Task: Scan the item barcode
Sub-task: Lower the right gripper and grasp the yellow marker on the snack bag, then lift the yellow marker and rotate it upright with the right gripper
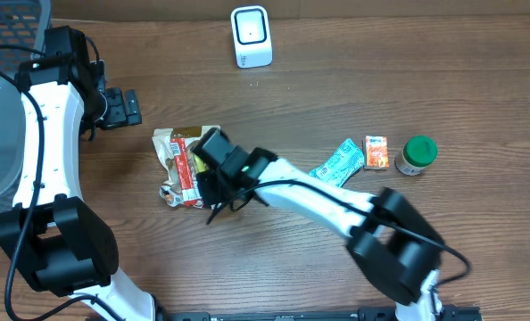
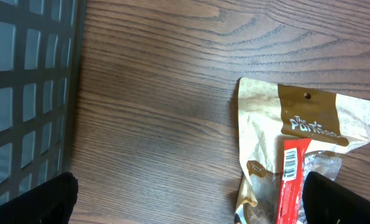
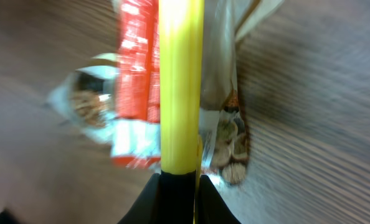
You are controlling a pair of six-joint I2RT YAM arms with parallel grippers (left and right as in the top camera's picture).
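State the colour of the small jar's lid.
The jar lid is green, best seen in the overhead view.

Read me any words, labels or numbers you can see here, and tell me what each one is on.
"The", then a script word, perhaps "Pantree": on the bag.
Barcode digits on its red label: too small.
Print on blue packet, orange packet, jar: too small.
On the scanner: none.

Scanner (image 1: 251, 36): you are seeing it standing at the top centre of the overhead frame, on the table (image 1: 336, 98).
Basket (image 1: 2, 89): it is sitting at the upper-left edge.
Snack pouch (image 1: 183, 165): it is lying left of centre, below the scanner and well apart from it.
Row right of centre: the sachet (image 1: 339, 163) is lying leftmost, the small packet (image 1: 376, 153) just beside it, and the jar (image 1: 417, 155) rightmost.
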